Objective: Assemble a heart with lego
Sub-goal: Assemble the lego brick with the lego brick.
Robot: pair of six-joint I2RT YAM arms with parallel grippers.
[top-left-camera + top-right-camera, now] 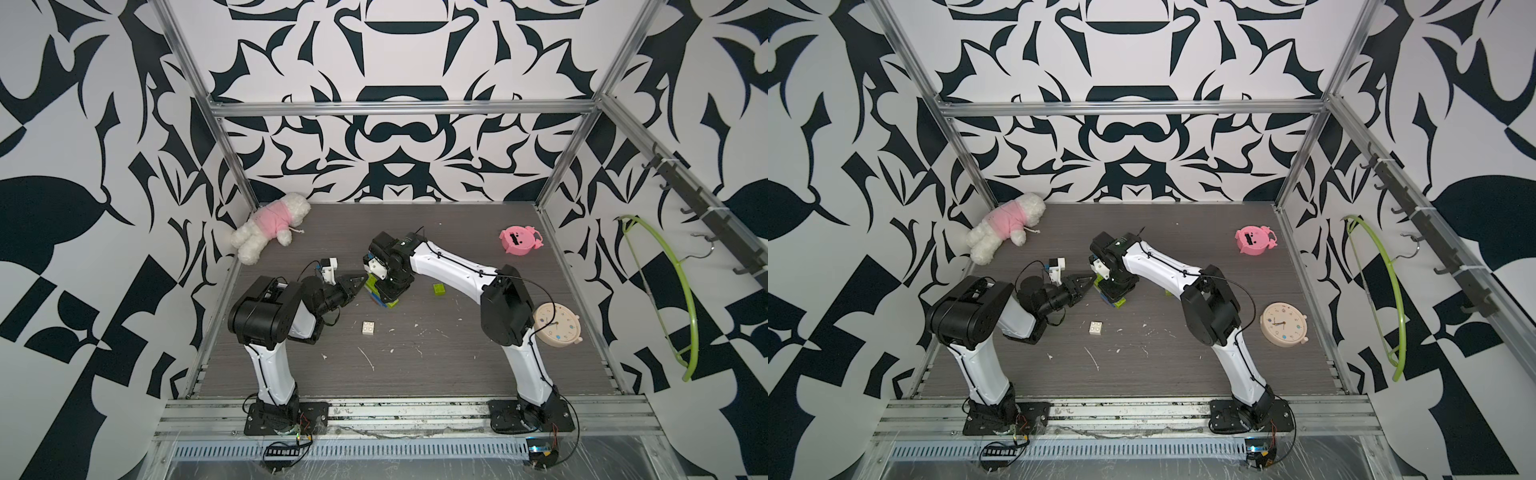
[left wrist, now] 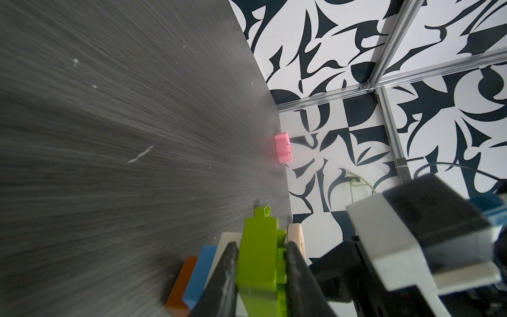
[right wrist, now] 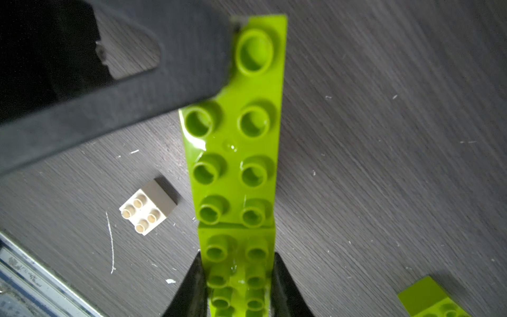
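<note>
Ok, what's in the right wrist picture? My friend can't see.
Joined lime-green bricks, studs showing, are pinched by the right gripper at one end, the left gripper at the other. A white brick and a spare green brick lie on the dark table.

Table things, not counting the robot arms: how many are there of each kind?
Loose bricks: 2 (white brick, green brick)
Heart stack of joined bricks: 1
Plush toy: 1
Pink pig toy: 1
Clock: 1
Total: 6
</note>
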